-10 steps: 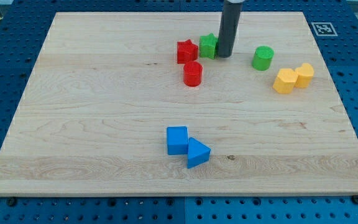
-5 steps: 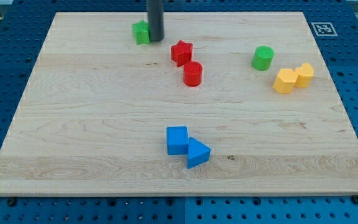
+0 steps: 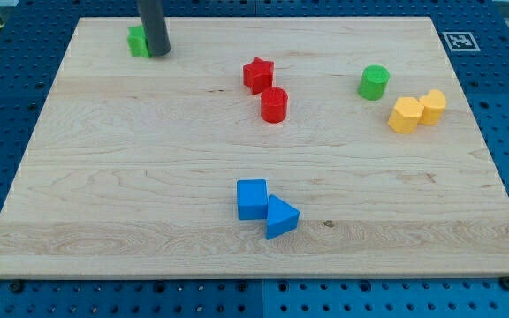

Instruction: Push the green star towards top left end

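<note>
The green star [image 3: 137,41] sits near the top left of the wooden board [image 3: 148,177], partly hidden by the rod. My tip [image 3: 157,53] is against the star's right side. The dark rod rises from there out of the view's top.
A red star [image 3: 258,74] and a red cylinder [image 3: 274,104] sit at the top middle. A green cylinder [image 3: 374,82] and two yellow blocks [image 3: 405,115] [image 3: 433,106] are at the right. A blue cube [image 3: 252,199] touches a blue triangle [image 3: 280,217] at the bottom middle.
My tip has slid left along the board's top, pushing the green star away from the red star to the top left. The red star has shifted slightly left and turned; the other blocks have not moved.
</note>
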Motion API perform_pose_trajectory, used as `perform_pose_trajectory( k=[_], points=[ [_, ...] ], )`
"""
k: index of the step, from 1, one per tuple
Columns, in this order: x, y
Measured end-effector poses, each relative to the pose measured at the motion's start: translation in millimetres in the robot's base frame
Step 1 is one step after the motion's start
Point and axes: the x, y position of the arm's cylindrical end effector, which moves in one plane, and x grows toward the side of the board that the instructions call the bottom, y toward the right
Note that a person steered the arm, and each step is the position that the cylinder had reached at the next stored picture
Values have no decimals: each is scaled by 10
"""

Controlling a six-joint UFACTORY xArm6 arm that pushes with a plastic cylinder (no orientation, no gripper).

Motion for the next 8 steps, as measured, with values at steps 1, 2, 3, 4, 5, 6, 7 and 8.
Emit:
perform_pose_trajectory(
  k=[1, 2, 3, 4, 5, 6, 7, 8],
  points=[
    [0, -64],
    [0, -153],
    [0, -314],
    [0, -317],
    [0, -441],
    [8, -496],
    [8, -512],
    [8, -186]
  ],
)
